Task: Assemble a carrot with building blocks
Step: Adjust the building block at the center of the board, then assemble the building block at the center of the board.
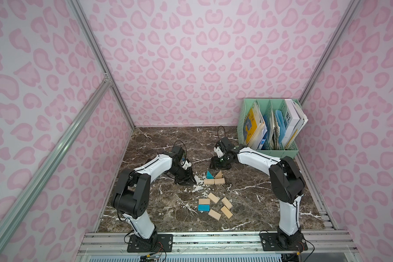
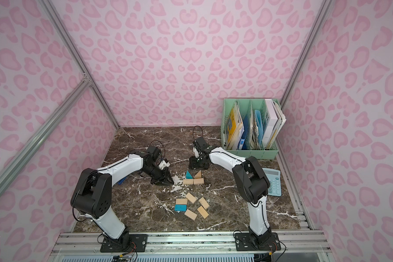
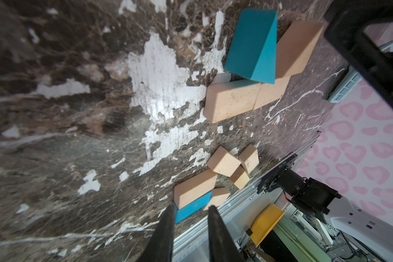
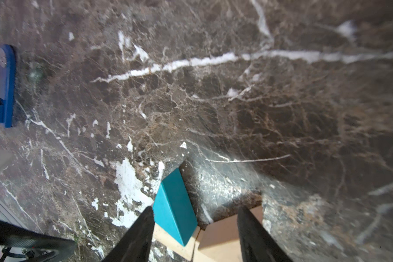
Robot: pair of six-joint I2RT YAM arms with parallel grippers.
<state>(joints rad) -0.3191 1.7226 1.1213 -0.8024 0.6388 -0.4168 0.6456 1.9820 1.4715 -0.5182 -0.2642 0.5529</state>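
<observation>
**Operator:** What could go wrong from here?

**Robot:** My right claw [image 4: 196,211] hangs with its jaws wide apart and empty, just on the far side of the carrot's start [image 1: 214,181] in the middle of the desk. There the blue triangle [image 1: 209,174] and the tan triangle [image 1: 219,174] touch the tan row [image 1: 219,181] of two rectangles. If I come down off-centre, I think a finger would tip a triangle or split that row. My left claw [image 3: 191,207], jaws slightly apart and holding nothing, sits near the row's left end, and a nudge from it would shove the row.

**Operator:** And the surroundings?

**Robot:** Five loose tan rectangles [image 1: 226,203] and the blue rectangle [image 1: 204,207] lie nearer the front edge. The desk [image 1: 157,147] is dark marble and looks slick, so the blocks would probably skate. Pink spotted walls [image 1: 191,68] enclose it. A mint file rack [image 1: 245,127] fills the far right corner, and a calculator [image 2: 273,183] lies by the right edge.
</observation>
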